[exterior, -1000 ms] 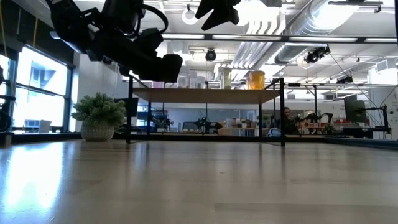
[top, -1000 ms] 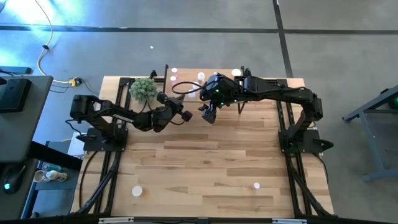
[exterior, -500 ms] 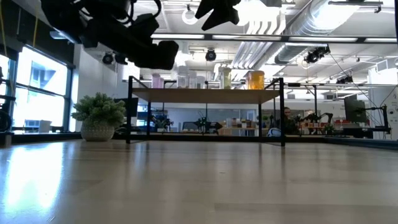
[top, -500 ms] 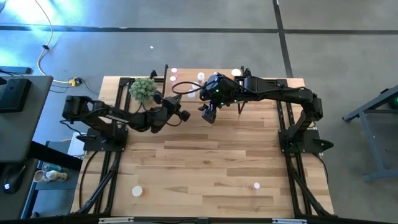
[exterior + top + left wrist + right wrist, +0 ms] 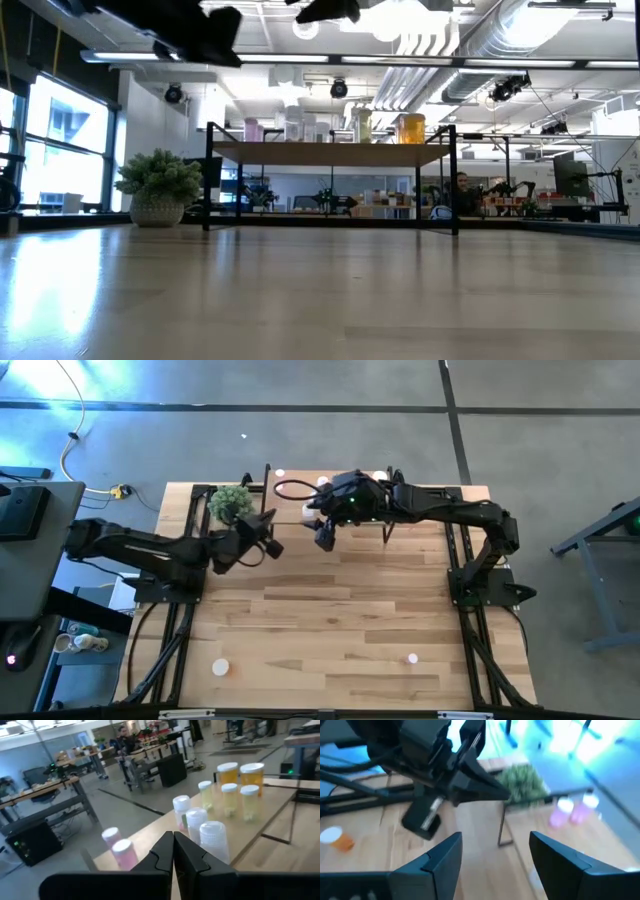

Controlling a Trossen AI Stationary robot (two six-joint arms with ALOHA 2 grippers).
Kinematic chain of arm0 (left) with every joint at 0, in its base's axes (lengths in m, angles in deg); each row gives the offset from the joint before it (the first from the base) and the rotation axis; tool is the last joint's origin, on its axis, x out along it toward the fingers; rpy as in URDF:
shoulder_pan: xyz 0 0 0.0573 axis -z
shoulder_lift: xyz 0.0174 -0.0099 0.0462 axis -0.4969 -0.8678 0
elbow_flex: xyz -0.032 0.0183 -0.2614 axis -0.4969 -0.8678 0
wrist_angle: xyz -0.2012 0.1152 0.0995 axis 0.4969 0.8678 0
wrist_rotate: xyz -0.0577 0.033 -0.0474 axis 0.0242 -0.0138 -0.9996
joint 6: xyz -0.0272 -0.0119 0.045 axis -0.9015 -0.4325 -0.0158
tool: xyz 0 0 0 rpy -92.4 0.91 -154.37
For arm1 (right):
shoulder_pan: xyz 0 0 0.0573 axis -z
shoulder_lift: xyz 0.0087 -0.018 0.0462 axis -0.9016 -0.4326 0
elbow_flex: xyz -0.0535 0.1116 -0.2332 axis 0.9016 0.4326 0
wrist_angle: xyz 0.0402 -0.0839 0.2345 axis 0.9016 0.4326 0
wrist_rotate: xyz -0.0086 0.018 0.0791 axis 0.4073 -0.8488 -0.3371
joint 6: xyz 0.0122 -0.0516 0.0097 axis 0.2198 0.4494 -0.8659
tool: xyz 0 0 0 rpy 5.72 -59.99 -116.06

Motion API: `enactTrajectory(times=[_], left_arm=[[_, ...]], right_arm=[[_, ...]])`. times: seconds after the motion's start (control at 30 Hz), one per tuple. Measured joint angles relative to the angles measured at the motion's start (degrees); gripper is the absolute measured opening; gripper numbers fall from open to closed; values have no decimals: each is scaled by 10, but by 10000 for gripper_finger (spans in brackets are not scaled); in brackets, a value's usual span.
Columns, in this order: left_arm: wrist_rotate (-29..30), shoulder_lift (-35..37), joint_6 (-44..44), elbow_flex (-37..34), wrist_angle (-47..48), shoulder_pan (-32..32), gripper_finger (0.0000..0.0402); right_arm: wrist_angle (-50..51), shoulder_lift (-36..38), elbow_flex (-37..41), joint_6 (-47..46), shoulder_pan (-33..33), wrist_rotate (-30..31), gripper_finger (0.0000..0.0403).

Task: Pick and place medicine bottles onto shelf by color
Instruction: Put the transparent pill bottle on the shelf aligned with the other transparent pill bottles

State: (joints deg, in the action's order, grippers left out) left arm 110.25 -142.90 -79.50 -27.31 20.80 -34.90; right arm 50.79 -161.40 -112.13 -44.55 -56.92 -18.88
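Observation:
The shelf (image 5: 330, 510) stands at the table's far edge, and the medicine bottles stand on its wooden top (image 5: 260, 820): two pink (image 5: 120, 847), three whitish (image 5: 196, 820), three yellow-green (image 5: 229, 797) and two orange (image 5: 240, 772). My left gripper (image 5: 270, 544) (image 5: 173, 845) is shut with nothing in it. It hangs in the air off the shelf's near left corner, pointing level at the bottles. My right gripper (image 5: 323, 540) (image 5: 495, 855) is open and empty. It hovers over the shelf's near edge, facing the left gripper (image 5: 470, 782).
A potted plant (image 5: 230, 503) stands left of the shelf. Two more bottles are on the table near its near edge, one at the left (image 5: 220, 668) and one at the right (image 5: 412, 658). Bare wooden table lies between them and the shelf.
My left gripper has risen and drawn back from the shelf toward the table's left edge, and has stayed shut. My right gripper has tipped its fingers up a little and has stayed open.

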Motion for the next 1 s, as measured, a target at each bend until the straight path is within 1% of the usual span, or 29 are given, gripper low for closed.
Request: enactTrajectory(times=[0.13, 0.23, 0.3, 0.37, 0.53, 0.63, 0.7, 0.83, 1.0], left_arm=[[-30, 78, -39, 0, 105, 0, 0], [-64, 129, -70, 0, 176, 0, 0], [-88, 156, -73, -7, 204, 0, 0], [-108, 179, -71, -22, 211, 0, 0], [-137, 226, -69, -65, 215, 0, 0], [-166, 248, -77, -93, 215, 0, 0], [-183, 260, -68, -107, 214, 0, 0], [-188, 279, -30, -112, 210, 0, 0], [-204, 296, -7, -112, 210, 0, 0]], right_arm=[[-100, -2, 34, 52, 0, 23, 222], [-157, -4, 66, 80, 5, 35, 222], [-198, -4, 87, 87, 12, 42, 222], [-237, -4, 106, 87, 19, 45, 222], [-327, -4, 152, 57, 35, 45, 222], [-374, -4, 179, 46, 42, 45, 222], [-403, -4, 195, 46, 46, 45, 222], [-412, -4, 204, 46, 52, 45, 223], [-490, -19, 197, 88, 66, 35, 229]])
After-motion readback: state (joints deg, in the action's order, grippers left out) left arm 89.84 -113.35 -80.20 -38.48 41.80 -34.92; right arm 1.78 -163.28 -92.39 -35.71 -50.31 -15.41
